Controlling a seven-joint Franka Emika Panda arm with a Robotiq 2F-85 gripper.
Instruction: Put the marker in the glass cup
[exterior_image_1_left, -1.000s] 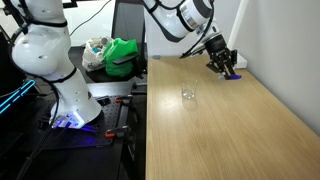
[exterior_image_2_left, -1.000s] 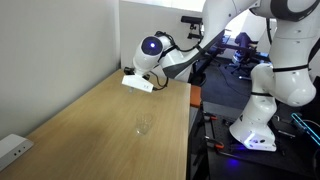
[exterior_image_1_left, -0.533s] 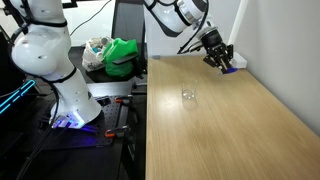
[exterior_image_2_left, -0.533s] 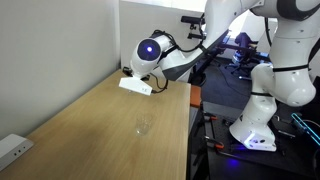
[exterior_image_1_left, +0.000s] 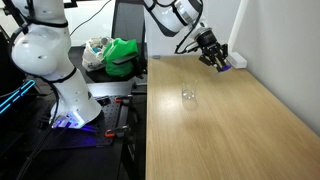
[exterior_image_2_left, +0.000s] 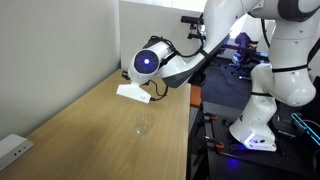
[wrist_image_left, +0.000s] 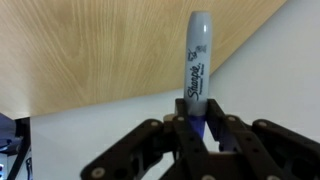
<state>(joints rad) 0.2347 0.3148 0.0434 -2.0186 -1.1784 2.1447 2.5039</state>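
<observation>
On my wrist view, the only legible marking was the Sharpie brand name, running lengthwise in dark script along the grey barrel of the marker. Smaller print beside it was too blurred to read. I could make out no text in either exterior view.

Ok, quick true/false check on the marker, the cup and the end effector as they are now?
1. The end effector is shut on the marker. True.
2. The marker is inside the glass cup. False: it is clamped in the end effector, apart from the cup.
3. The glass cup stands on the wooden table. True.
4. The end effector hangs directly over the glass cup. False: in an exterior view it is off to one side, near the table's edge by the wall.
</observation>
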